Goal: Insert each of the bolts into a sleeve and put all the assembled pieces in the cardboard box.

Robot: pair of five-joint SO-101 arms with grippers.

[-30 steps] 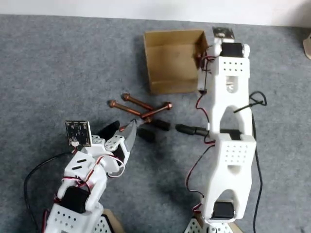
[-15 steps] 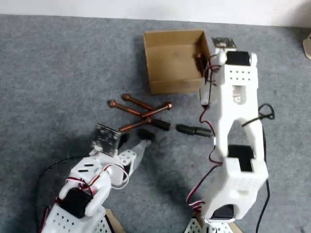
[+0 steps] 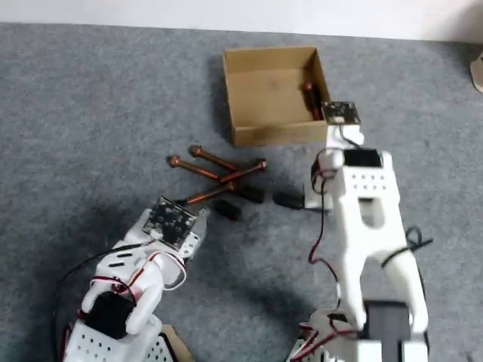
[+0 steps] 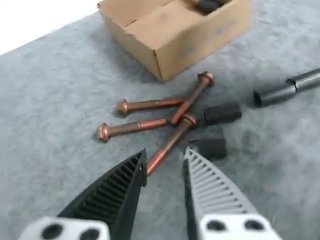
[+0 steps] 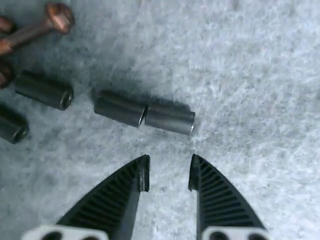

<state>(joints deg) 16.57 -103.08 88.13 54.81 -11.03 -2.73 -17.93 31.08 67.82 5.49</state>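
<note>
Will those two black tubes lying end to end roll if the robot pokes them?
Probably a little: the black tubes are round and lie on their sides, so a nudge could roll them. The fuzzy grey mat would likely stop them soon. They look like two pieces, so the right hand grabbing one may leave the other.

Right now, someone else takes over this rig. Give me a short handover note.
Left gripper: open, empty, tips at the threaded end of the nearest bolt.
Right gripper: open, empty, just short of two sleeves lying end to end.
Done: one piece lies in the cardboard box.
Left: four bolts and four sleeves are loose on the carpet, none joined. Each must be assembled and boxed.
</note>
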